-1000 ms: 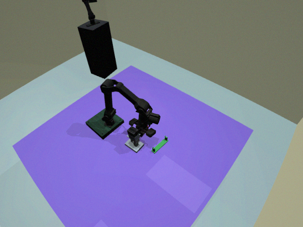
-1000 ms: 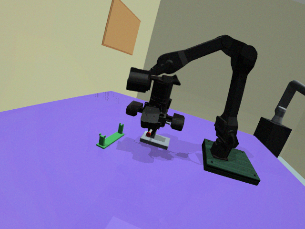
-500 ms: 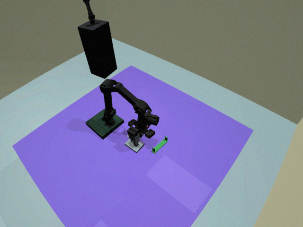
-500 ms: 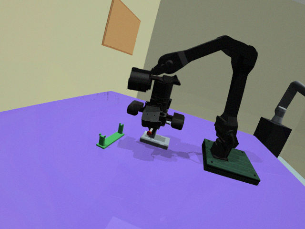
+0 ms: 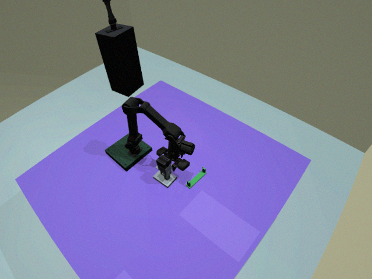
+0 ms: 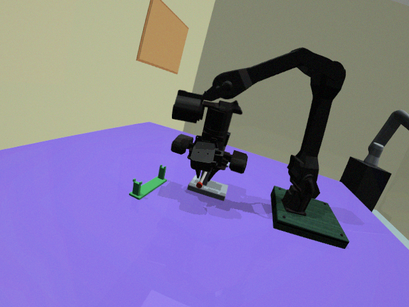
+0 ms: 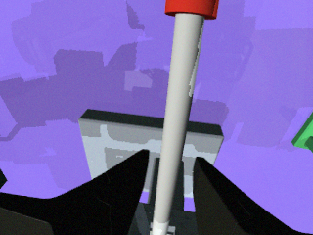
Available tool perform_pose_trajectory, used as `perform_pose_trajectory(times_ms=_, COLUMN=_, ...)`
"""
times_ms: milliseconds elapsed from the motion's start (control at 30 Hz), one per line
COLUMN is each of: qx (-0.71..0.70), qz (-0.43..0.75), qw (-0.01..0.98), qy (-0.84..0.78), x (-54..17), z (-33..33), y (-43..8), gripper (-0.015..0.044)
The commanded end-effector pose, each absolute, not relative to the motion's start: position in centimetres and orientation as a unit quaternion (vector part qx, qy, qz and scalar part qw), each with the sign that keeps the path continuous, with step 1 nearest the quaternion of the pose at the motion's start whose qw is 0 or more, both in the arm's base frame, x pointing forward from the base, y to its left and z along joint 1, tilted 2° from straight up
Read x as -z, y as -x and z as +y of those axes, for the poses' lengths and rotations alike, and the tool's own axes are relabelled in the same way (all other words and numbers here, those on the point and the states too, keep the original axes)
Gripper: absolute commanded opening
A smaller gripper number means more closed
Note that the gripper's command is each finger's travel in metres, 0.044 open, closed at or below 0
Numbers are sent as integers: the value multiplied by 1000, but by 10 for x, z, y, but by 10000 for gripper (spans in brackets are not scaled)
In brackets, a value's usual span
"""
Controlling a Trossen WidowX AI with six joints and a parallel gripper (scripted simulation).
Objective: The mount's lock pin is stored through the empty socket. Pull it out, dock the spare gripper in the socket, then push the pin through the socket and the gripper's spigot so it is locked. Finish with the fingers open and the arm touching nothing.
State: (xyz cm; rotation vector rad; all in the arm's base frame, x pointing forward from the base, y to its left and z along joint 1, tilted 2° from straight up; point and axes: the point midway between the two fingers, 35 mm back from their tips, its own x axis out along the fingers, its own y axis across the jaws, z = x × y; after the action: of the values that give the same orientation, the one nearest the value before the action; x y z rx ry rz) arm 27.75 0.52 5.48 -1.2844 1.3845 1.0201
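The white pin with a red head (image 6: 199,185) (image 7: 192,7) runs between my fingers in the wrist view, sloping down to a grey fitting at the bottom edge. My gripper (image 5: 173,169) (image 6: 203,178) (image 7: 171,160) is partly open, with a fingertip on each side of the pin and visible gaps. A dark upright assembly (image 5: 163,163) (image 7: 188,220) stands over the pale grey plate (image 5: 167,183) (image 6: 221,188) (image 7: 93,132), close beside my gripper. I cannot tell its socket and the spare gripper apart. How deep the pin sits is hidden.
A green rack (image 5: 196,179) (image 6: 150,187) (image 7: 304,134) with two notched uprights stands empty beside the grey plate. The arm's dark green base board (image 5: 120,153) (image 6: 310,228) is on the other side. A tall black block (image 5: 120,60) (image 6: 363,181) stands behind the base.
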Motion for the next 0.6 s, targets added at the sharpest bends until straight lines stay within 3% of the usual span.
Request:
perform_pose_trajectory(times_ms=0, qx=-417, qz=567, qw=478, qy=526, x=-55, z=5, y=-278, gripper=200)
perform_pose_trajectory(times_ms=567, qx=-421, qz=570, qw=473, qy=524, x=-79, z=24, y=-276, gripper=200)
